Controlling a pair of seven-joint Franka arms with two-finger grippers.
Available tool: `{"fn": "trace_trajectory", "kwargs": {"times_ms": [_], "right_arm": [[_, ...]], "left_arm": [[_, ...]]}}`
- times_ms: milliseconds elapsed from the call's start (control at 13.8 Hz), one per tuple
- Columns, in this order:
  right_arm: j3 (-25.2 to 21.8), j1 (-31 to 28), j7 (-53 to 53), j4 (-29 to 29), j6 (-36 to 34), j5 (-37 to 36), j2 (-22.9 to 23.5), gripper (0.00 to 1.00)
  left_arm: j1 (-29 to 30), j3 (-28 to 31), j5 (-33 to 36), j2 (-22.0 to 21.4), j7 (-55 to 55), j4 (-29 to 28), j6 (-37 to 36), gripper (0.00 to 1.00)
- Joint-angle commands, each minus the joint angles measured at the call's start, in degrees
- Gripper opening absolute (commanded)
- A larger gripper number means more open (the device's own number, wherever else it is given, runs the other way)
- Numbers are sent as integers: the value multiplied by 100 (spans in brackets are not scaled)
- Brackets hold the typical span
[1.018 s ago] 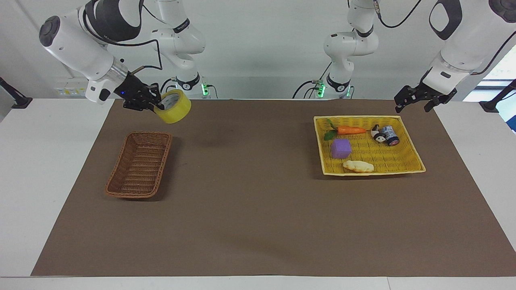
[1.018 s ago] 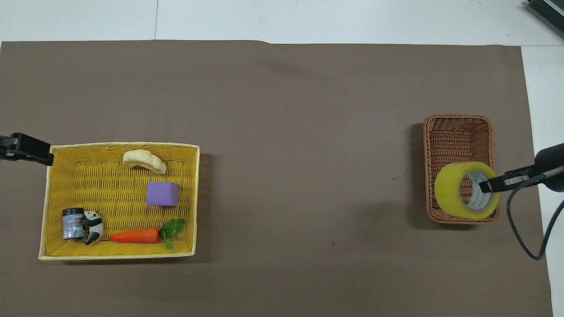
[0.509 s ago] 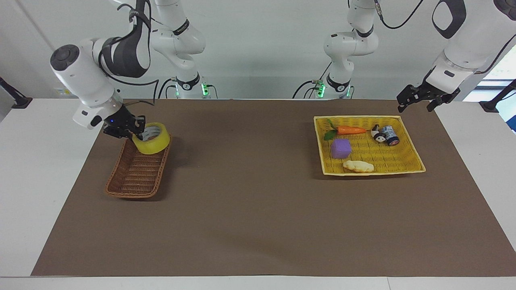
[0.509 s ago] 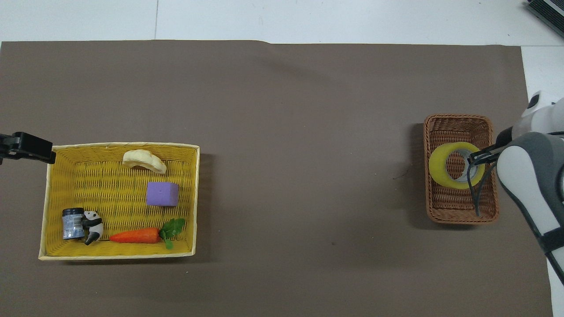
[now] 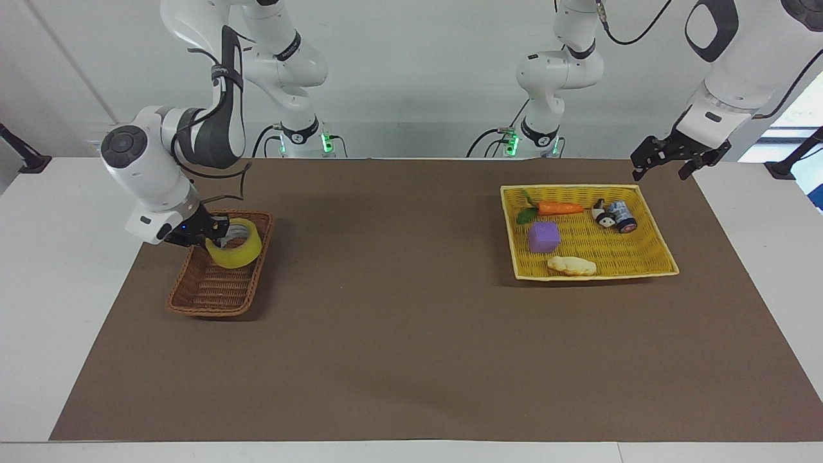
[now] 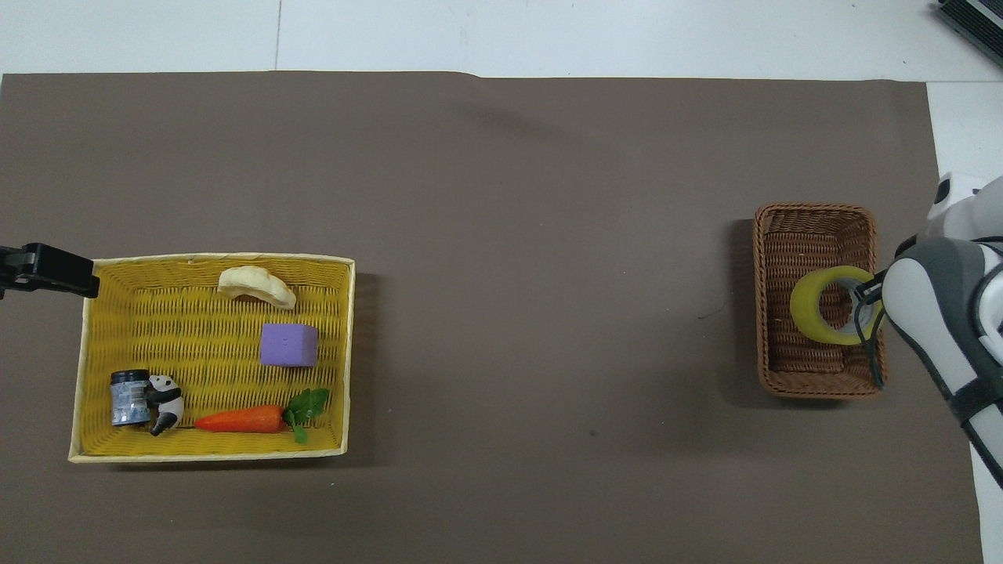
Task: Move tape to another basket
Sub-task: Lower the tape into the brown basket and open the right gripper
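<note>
The yellow tape [image 5: 235, 251] [image 6: 819, 317] hangs tilted inside the rim of the dark brown wicker basket [image 5: 212, 297] [image 6: 815, 385] at the right arm's end of the table. My right gripper [image 5: 213, 235] [image 6: 867, 292] is shut on the roll's wall, one finger in the pale core. I cannot tell whether the roll touches the basket's bottom. My left gripper [image 5: 663, 164] [image 6: 47, 270] waits open and empty over the mat, beside a corner of the yellow tray.
The flat yellow woven tray [image 5: 656, 247] [image 6: 211, 450] at the left arm's end holds a carrot [image 5: 559, 208], a purple cube [image 5: 544, 236], a pale bread-like piece [image 5: 571, 265] and a panda figure with a small dark cylinder [image 5: 622, 216]. Brown mat lies between the two containers.
The right arm has brought the tape down from above the mat into the brown basket, swinging its elbow over. The left gripper has barely shifted.
</note>
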Motion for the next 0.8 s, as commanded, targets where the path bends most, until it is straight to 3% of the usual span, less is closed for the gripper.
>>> {"fn": "trace_trajectory", "kwargs": {"times_ms": [0, 509, 582, 655, 727], "right_arm": [[72, -29, -99, -60, 52, -109, -20, 0], [72, -29, -99, -403, 342, -48, 59, 0], [72, -29, -73, -412, 342, -48, 86, 6], [72, -29, -30, -412, 342, -48, 121, 31], [72, -29, -29, -395, 342, -48, 130, 68]], "left_arm": [[104, -66, -58, -156, 79, -179, 26, 100], [103, -66, -58, -147, 44, -179, 34, 100], [104, -66, -58, -147, 44, -179, 25, 100], [104, -66, -58, -147, 44, -179, 34, 100], [95, -66, -58, -147, 44, -179, 25, 100]]}}
